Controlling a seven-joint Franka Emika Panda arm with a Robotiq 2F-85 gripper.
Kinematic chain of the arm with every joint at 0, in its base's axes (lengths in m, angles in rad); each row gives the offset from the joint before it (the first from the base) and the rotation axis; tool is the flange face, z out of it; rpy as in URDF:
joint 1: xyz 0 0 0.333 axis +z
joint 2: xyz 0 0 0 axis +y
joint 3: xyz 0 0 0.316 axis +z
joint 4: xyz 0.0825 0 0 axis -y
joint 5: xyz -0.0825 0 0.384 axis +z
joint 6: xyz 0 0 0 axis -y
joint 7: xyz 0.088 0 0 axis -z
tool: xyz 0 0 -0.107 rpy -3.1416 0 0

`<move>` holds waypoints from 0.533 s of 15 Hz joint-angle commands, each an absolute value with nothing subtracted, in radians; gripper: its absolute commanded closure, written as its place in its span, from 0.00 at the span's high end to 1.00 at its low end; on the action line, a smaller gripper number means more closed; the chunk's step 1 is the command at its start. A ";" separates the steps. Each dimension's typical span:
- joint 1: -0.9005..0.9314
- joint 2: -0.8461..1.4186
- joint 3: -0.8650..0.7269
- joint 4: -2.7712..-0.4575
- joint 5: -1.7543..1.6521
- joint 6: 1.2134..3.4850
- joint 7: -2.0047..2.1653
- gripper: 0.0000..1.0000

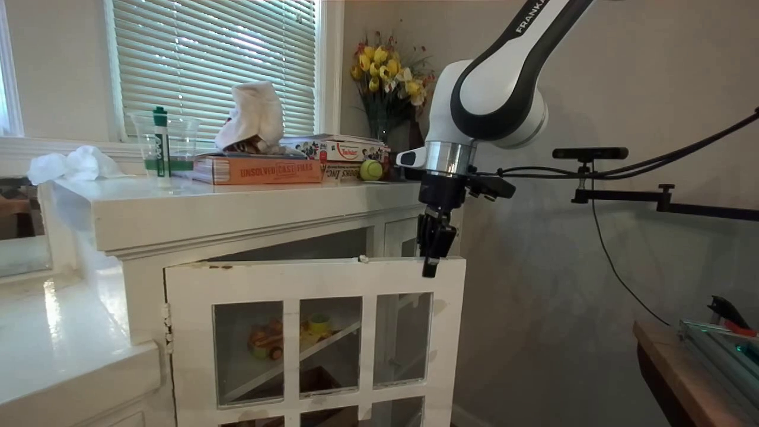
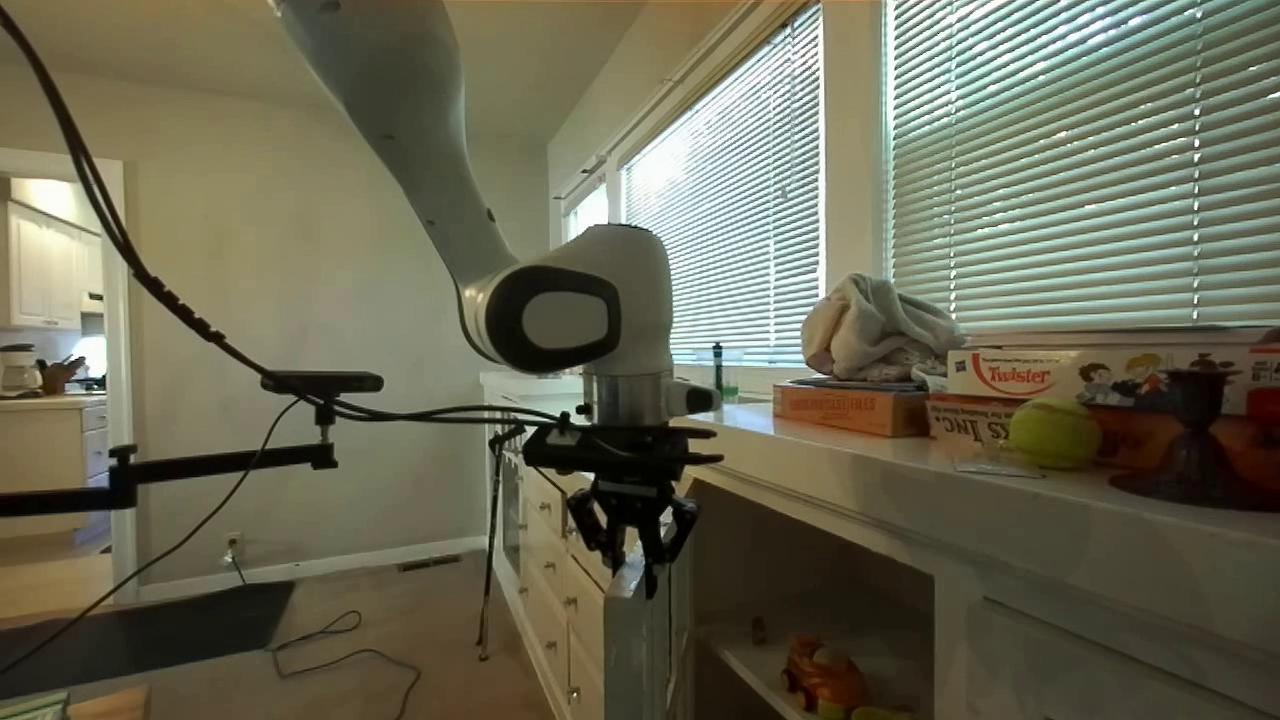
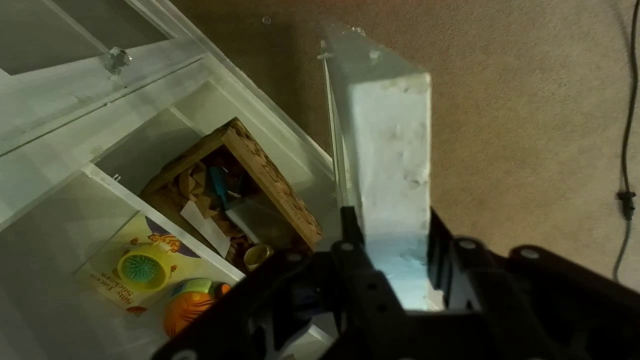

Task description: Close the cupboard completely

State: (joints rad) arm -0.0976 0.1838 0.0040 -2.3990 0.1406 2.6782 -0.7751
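white cupboard [image 1: 255,216] w/ glass-paned door [image 1: 291,350] open; tool [image 3: 391,220] gripping door's top edge nr free end.

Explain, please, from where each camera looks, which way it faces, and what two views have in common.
Wrist view: above the cupboard door, facing down at its top edge, a shelf and carpet; the pincer shows.
An exterior view: before the door's outer side, facing the glass panes and window blinds; arm and pincer show.
An exterior view: off the door's free edge, facing along the drawers; arm and pincer show.
Both exterior views share arm, pincer, door and tennis ball.
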 commanded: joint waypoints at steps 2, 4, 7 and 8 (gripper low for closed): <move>-0.127 0.113 -0.055 -2.398 0.075 2.672 -0.637 0.14; -0.141 0.100 -0.084 -2.382 0.055 2.663 -0.593 0.16; -0.163 0.093 -0.102 -2.344 0.086 2.619 -0.588 0.00; -0.166 0.087 -0.110 -2.341 0.074 2.618 -0.575 0.00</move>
